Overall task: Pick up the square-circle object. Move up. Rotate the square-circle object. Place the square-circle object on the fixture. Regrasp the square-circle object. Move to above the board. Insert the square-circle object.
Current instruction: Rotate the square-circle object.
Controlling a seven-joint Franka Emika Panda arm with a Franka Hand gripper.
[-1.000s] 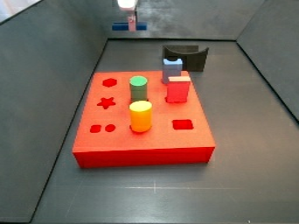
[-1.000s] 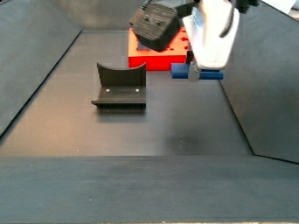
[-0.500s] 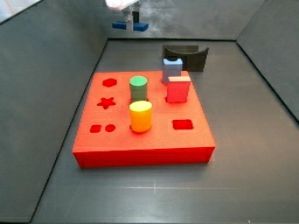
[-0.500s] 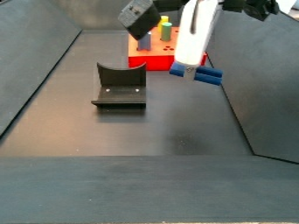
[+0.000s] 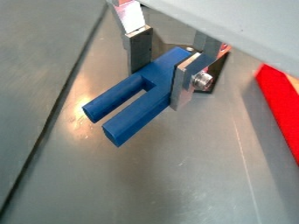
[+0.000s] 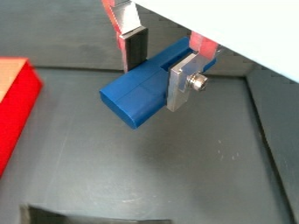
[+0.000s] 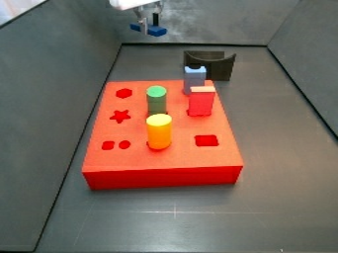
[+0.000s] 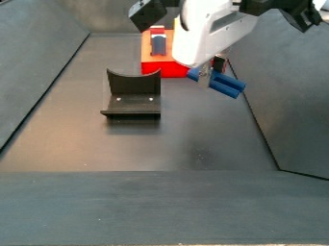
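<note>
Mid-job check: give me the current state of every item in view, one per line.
pincer: shut on the square-circle object, raised above the floor.
square-circle object: held, level, prongs free.
fixture: empty, on the floor.
board: flat; square hole open.
green peg: upright in board.
yellow peg: upright in board.
red peg: upright in board.

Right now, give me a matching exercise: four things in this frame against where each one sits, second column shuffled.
Things:
1. square-circle object
2. fixture
3. yellow peg
4. pale blue white-topped piece

Places:
A. standing on the board, nearest its front edge
B. on the floor, apart from the board, nothing on it
C. clamped in the end effector, off the floor
D. at the board's far edge, in front of the fixture in a side view

Pairs: 1-C, 2-B, 3-A, 4-D
</note>
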